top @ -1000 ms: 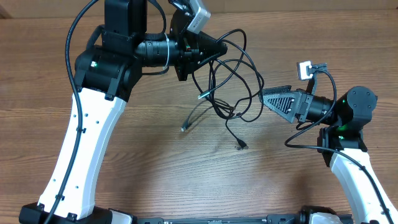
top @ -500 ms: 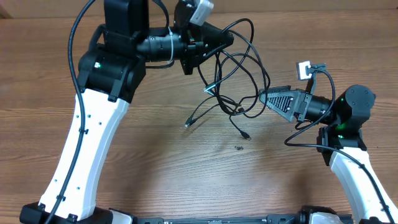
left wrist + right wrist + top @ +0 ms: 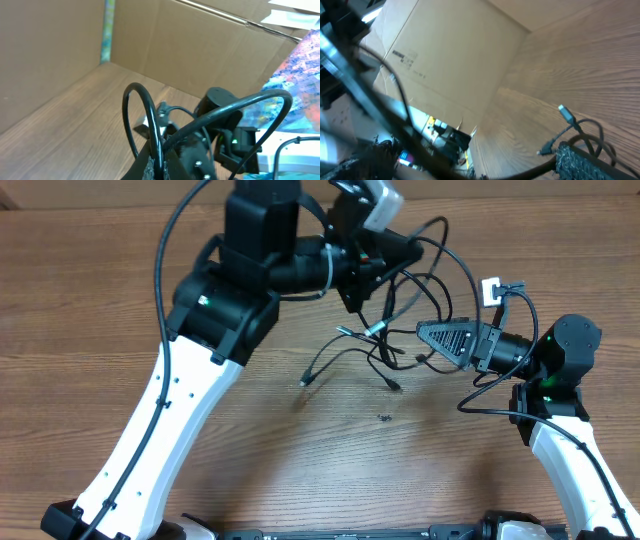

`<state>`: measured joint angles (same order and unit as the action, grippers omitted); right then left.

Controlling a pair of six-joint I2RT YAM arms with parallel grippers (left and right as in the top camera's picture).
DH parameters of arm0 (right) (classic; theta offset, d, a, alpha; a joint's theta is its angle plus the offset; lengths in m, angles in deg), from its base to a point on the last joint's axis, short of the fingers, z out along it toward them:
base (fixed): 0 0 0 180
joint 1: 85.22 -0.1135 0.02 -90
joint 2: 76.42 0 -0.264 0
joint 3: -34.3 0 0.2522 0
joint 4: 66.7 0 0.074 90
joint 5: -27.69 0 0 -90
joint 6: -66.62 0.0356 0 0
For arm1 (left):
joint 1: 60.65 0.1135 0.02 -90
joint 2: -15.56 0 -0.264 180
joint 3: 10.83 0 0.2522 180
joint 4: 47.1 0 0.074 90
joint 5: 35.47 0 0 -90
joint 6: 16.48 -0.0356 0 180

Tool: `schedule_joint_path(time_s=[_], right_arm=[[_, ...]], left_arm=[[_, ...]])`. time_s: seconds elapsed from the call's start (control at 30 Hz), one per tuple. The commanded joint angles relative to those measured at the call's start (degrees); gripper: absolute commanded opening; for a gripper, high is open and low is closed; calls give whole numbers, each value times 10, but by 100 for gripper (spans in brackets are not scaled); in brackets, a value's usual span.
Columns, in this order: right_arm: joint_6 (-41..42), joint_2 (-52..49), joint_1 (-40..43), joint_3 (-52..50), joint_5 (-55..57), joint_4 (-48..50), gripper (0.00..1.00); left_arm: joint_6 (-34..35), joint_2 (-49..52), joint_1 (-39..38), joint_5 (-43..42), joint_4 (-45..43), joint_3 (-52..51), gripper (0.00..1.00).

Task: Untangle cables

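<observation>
The cables (image 3: 400, 315) are thin black cords in a looped tangle hanging over the table's far middle. My left gripper (image 3: 408, 248) is shut on a strand at the top of the tangle, lifting it. In the left wrist view that strand arches up as a loop (image 3: 145, 112) from the shut gripper (image 3: 161, 169). Loose plug ends (image 3: 303, 383) hang above the wood, one of them silver-tipped (image 3: 345, 332). My right gripper (image 3: 422, 333) is open and pokes into the tangle's right side. In the right wrist view a cord (image 3: 520, 172) crosses between its wide-set fingers (image 3: 575, 160).
A small dark speck (image 3: 384, 417) lies on the wooden table (image 3: 250, 460) below the tangle. A white connector (image 3: 490, 290) sits on the right arm's own wiring. Cardboard walls (image 3: 200, 45) stand behind the table. The left arm's white link (image 3: 170, 420) spans the left side.
My left arm has swung to the right with the cables in its grip, carrying the tangle over to the right gripper. The right arm has hardly moved.
</observation>
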<state>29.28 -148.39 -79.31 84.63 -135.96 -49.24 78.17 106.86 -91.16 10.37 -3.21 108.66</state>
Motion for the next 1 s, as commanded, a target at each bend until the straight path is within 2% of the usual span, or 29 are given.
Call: schedule_joint_path(time_s=[0.0, 0.27, 0.43, 0.73, 0.97], right_arm=[[-16, -2, -2, 0, 53, -24, 100], [-109, -2, -2, 0, 184, -193, 100], [-125, -2, -1, 0, 270, -265, 100], [-125, -2, 0, 0, 401, -321, 100], [-126, -2, 29, 0, 467, -372, 100]], left_arm=[[23, -4, -18, 15, -6, 14, 4], [39, -5, -17, 11, -7, 14, 4], [48, -5, -8, 9, -7, 14, 4], [49, -5, 37, -56, -5, 14, 5], [93, -8, 118, -106, -7, 14, 4]])
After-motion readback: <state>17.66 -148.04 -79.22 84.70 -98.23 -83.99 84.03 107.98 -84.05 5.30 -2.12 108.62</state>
